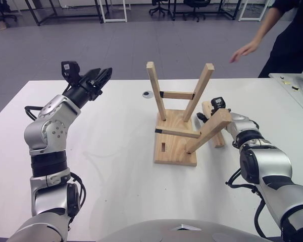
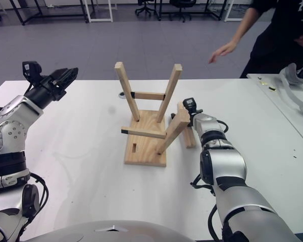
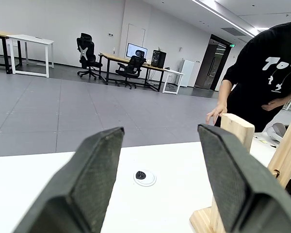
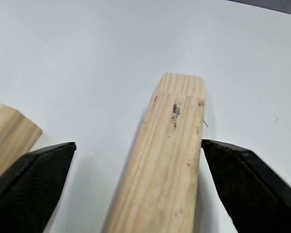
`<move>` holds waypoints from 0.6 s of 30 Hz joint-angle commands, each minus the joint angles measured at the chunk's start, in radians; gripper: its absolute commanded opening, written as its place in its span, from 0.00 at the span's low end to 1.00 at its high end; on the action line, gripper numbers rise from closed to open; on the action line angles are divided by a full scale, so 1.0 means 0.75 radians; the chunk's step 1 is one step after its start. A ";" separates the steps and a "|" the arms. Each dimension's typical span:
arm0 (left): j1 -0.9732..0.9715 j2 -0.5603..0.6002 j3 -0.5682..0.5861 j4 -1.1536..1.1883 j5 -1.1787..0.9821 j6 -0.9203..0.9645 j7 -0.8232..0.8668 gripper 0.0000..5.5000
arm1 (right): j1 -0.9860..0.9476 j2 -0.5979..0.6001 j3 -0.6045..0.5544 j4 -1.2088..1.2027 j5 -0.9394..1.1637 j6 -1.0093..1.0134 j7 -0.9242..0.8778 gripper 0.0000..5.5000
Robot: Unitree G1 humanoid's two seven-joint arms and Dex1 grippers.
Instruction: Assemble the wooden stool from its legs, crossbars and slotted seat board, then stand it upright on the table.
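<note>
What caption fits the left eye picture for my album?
Unfinished stool upside down on the table; right end effector open around a loose leg, left end effector raised.

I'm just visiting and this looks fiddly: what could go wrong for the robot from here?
The right gripper straddles the loose leg off-centre, so closing may twist it. That arm sits close beside the leaning fitted leg, so lifting could knock it. The left gripper hangs open away from the seat board, so the board may slide when the loose leg is pushed in.
</note>
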 commanded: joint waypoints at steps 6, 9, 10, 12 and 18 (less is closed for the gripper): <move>0.009 -0.002 0.004 -0.023 -0.005 0.010 0.000 0.51 | 0.020 -0.012 -0.017 0.008 0.006 0.161 -0.126 0.60; 0.006 -0.009 0.002 -0.025 -0.013 0.012 -0.005 0.51 | 0.033 -0.013 0.018 0.007 -0.027 0.156 -0.112 0.50; 0.009 -0.010 0.005 -0.028 -0.014 0.012 -0.003 0.51 | 0.035 -0.010 0.034 0.009 -0.041 0.157 -0.105 0.47; 0.010 -0.011 0.009 -0.030 -0.011 0.012 0.002 0.51 | 0.038 -0.006 0.045 0.014 -0.046 0.169 -0.108 0.40; 0.005 -0.012 0.017 -0.017 -0.009 0.010 0.008 0.51 | -0.020 -0.066 -0.112 0.009 0.086 0.145 -0.211 0.38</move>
